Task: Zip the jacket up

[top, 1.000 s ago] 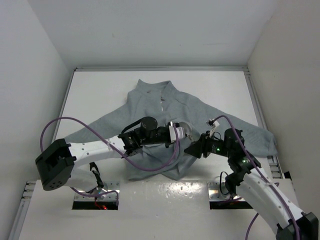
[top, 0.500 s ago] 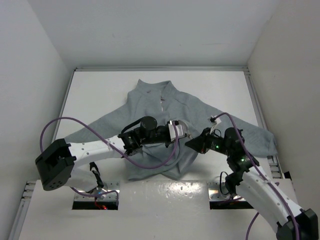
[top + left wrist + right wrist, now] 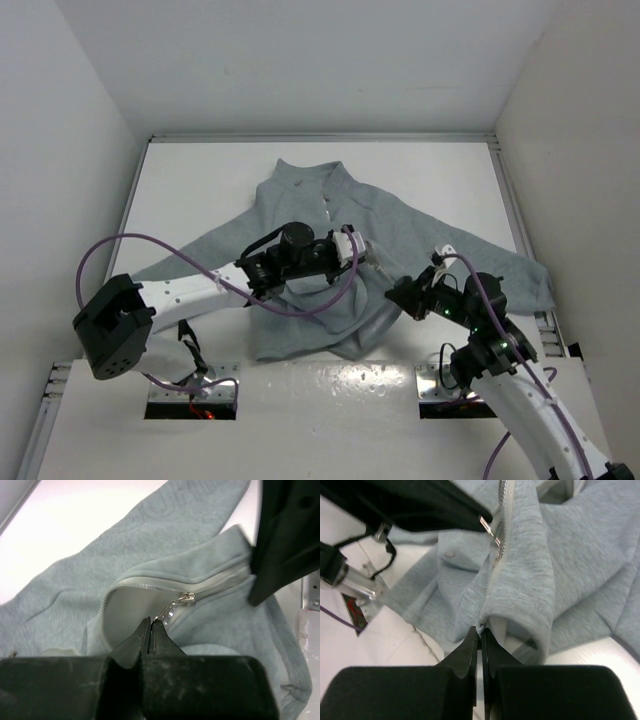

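Note:
The light grey fleece jacket (image 3: 300, 215) lies spread on the white table (image 3: 200, 170), collar at the far side. My left gripper (image 3: 372, 256) is over the lower front and is shut on the small metal zipper pull (image 3: 165, 612), which hangs from the slider (image 3: 187, 596) on the pale zipper (image 3: 220, 582). My right gripper (image 3: 393, 296) is just nearer and to the right, shut on the jacket's bottom hem (image 3: 481, 626) at the zipper's lower end. The hem is lifted off the table there. In the right wrist view the zipper (image 3: 500, 535) runs up to the pull (image 3: 487, 525).
White walls (image 3: 90, 150) close in the table on three sides. Metal mounting plates (image 3: 190, 395) sit at the near edge by the arm bases. A purple cable (image 3: 150, 240) loops over the left arm. The jacket's right sleeve (image 3: 520, 270) lies beside the right arm.
My left gripper has moved a little toward the collar with the zipper pull. My right gripper has barely moved and has just shut on the hem.

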